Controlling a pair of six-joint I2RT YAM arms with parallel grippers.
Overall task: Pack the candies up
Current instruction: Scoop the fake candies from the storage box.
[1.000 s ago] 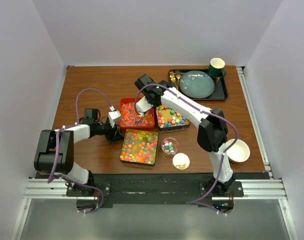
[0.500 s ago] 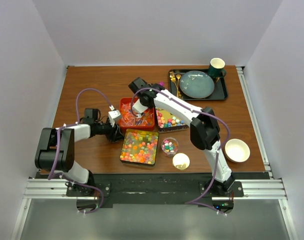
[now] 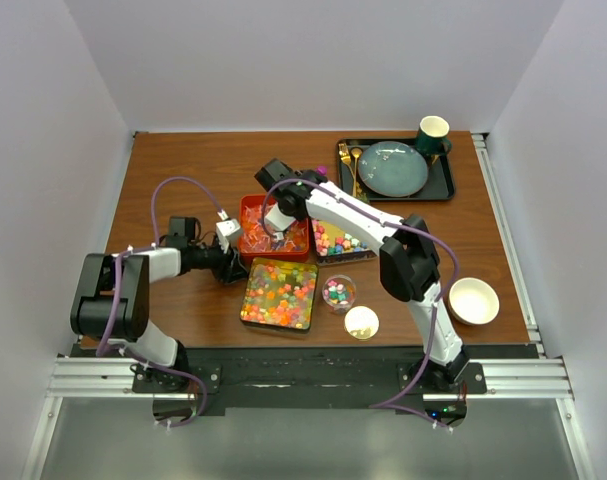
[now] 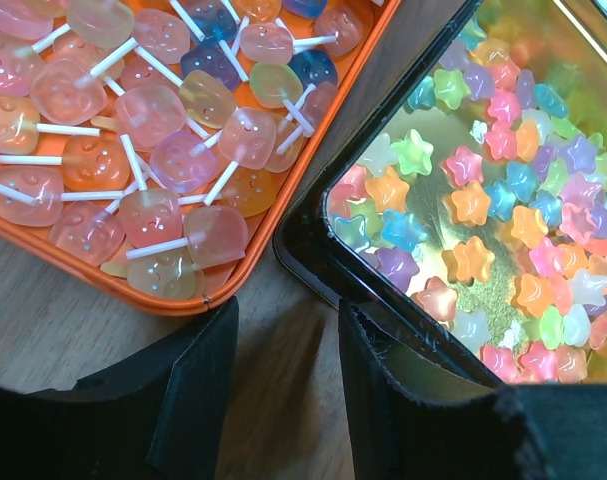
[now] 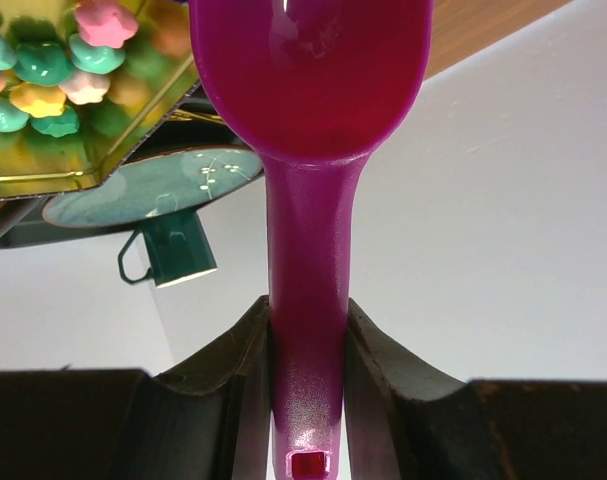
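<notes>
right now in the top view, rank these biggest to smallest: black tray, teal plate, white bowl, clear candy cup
1. black tray
2. teal plate, lying on that tray
3. white bowl
4. clear candy cup

All sit at about table level, so nearness hardly skews this.

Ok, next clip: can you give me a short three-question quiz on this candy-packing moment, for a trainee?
1. True or false: the right fingers are shut on the handle of a magenta scoop.
2. What fills the orange tray? A) lollipops B) cookies C) coins
3. Short answer: which two containers lie just ahead of the open left fingers?

Key:
1. True.
2. A.
3. The orange tray and the black-rimmed tin of star candies.
</notes>
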